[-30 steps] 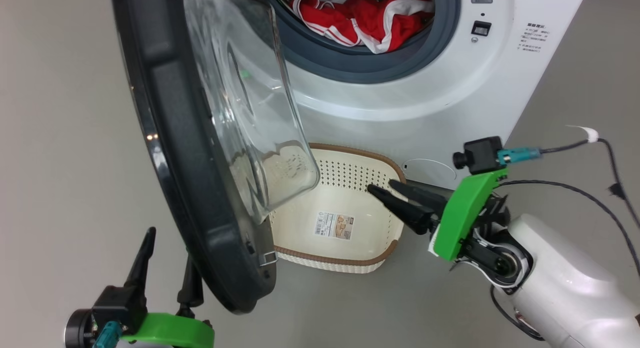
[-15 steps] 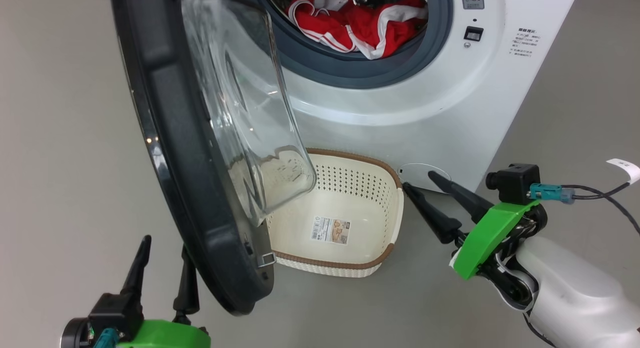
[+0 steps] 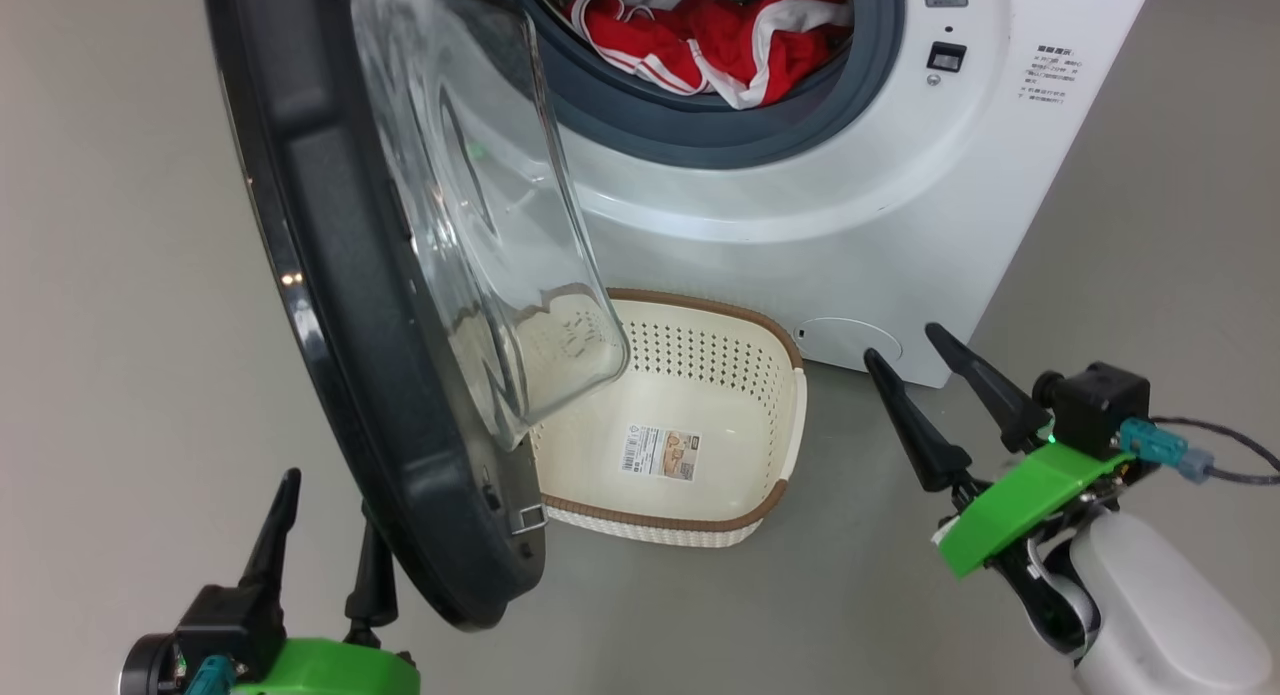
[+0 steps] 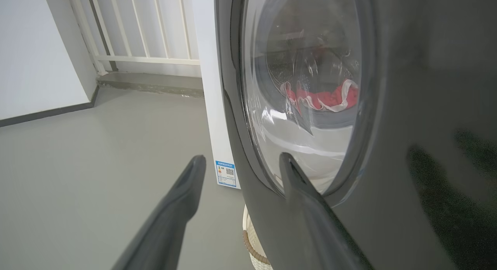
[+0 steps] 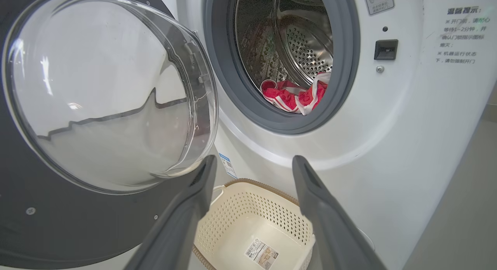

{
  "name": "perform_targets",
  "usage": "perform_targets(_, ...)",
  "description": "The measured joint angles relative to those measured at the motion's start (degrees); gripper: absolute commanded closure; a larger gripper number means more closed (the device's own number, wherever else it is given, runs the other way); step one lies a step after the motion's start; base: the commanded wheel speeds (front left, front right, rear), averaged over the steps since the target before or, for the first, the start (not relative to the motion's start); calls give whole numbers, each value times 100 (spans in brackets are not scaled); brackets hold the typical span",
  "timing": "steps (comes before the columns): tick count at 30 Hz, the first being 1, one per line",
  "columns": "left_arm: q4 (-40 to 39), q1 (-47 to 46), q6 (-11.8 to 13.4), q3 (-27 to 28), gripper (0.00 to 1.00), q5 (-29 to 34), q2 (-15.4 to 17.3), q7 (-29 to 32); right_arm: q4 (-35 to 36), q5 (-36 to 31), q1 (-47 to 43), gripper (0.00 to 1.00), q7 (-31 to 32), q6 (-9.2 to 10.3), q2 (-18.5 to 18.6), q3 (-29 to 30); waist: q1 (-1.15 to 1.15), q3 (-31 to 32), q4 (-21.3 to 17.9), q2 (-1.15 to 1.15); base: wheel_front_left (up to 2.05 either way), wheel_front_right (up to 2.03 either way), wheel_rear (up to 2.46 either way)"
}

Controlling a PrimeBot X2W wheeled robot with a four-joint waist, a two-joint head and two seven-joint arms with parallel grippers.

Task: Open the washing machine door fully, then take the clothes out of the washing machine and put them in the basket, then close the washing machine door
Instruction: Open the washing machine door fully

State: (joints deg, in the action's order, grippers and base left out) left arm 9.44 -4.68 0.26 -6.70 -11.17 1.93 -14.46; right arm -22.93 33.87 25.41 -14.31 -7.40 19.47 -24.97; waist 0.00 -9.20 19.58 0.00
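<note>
Red clothes in the washing machine: we rate them light, limp, best pinched at a raised fold; left gripper, right gripper: jaws wide, empty.

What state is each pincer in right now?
Left pincer: open, holding nothing, at the washing machine door's outer face.
Right pincer: open, holding nothing, to the right of the basket.
</note>
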Motion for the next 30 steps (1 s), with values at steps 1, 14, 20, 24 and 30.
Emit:
perform_targets(1, -1, 0, 0, -3, 0, 0, 0, 0, 26, -96, -81, 0, 0, 0, -31, 99, 0, 3, 6, 0, 0, 0, 0)
perform_targets(14, 1, 0, 8, -74, 0, -8, 0, 0, -24, -760, -860, 0, 0, 0, -354, 697, 0, -4, 42, 0, 0, 0, 0)
perform_targets(20, 0, 0, 18, -69, 0, -8, 0, 0, 1, -913, -906, 0, 0, 0, -374, 779, 0, 0, 42, 0, 0, 0, 0)
perform_targets(24, -89, -3, 57, 47, 75, -90, -1, 0, 1, -933, -906, 0, 0, 0, -382, 834, 0, 22, 67, 0, 0, 0, 0)
perform_targets(30, -476, -24, 58, 358, 100, -143, -2, -1, -1, -969, -925, 0, 0, 0, -393, 835, 0, 93, 100, 0, 0, 0, 0)
